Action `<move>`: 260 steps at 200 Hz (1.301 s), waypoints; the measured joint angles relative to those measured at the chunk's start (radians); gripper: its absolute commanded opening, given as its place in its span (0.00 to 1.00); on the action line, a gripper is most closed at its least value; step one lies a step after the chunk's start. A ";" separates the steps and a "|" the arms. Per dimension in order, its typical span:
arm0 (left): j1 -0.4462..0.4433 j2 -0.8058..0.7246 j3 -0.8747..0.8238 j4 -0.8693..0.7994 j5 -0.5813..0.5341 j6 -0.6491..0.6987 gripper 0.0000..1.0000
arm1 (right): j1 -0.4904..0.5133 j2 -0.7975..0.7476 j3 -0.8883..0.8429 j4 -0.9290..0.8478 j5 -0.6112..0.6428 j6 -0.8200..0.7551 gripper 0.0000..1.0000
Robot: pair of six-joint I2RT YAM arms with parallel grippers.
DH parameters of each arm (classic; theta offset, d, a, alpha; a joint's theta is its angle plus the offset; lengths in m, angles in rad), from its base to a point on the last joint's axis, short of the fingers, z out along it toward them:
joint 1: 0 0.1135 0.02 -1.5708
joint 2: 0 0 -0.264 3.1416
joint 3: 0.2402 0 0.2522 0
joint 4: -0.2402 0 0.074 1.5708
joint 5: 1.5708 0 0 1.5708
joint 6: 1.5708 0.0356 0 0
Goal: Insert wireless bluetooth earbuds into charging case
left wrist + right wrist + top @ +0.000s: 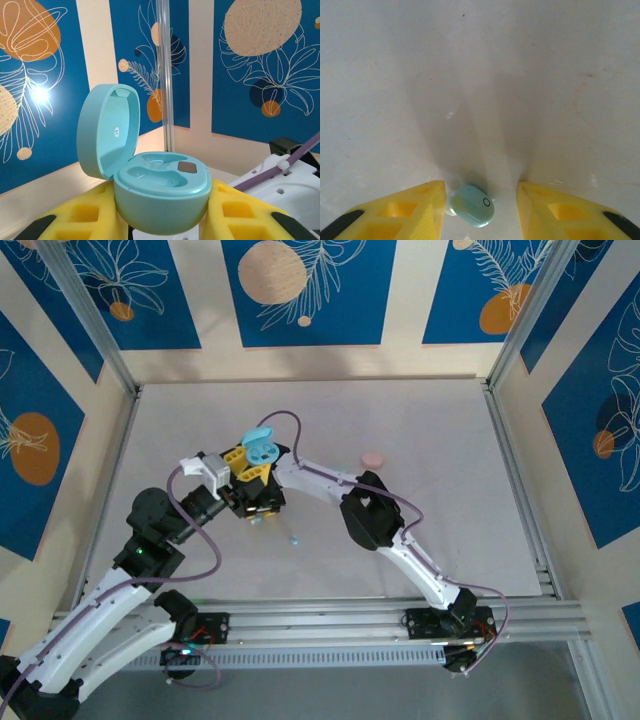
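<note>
One mint earbud [472, 205] on desk [480, 75] inside part-open right end effector [480, 194]; left end effector [165, 212] grips opened mint charging case [162, 182].

Top external looks down from behind the arms [385, 525] over the whole table [450, 490]. Left wrist faces level, very near the charging case [160, 200], which the top view shares. Right wrist looks straight down, close over the table.

Bright, even lighting; glare spot on wall panel [37, 92]; soft shadows across table [545, 75].
</note>
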 measured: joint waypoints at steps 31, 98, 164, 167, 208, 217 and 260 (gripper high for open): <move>0.000 0.000 0.002 0.000 0.000 0.000 0.24 | 0.020 0.009 0.022 -0.029 0.073 -0.022 0.36; 0.000 0.005 0.008 0.000 0.000 0.000 0.24 | 0.021 -0.039 -0.062 -0.024 0.105 -0.069 0.39; 0.000 0.024 0.018 0.000 0.001 0.000 0.24 | 0.021 -0.077 -0.121 -0.055 0.103 -0.128 0.40; 0.000 0.024 0.018 0.000 0.001 0.000 0.24 | 0.021 -0.080 -0.125 -0.056 0.100 -0.134 0.40; 0.000 0.024 0.018 0.000 0.001 0.000 0.24 | 0.023 -0.134 -0.209 -0.081 0.085 -0.198 0.40; 0.000 0.024 0.018 0.000 0.001 0.000 0.24 | 0.023 -0.146 -0.232 -0.085 0.086 -0.212 0.41; 0.000 0.024 0.018 0.000 0.001 0.000 0.24 | 0.018 -0.197 -0.314 -0.095 0.089 -0.241 0.41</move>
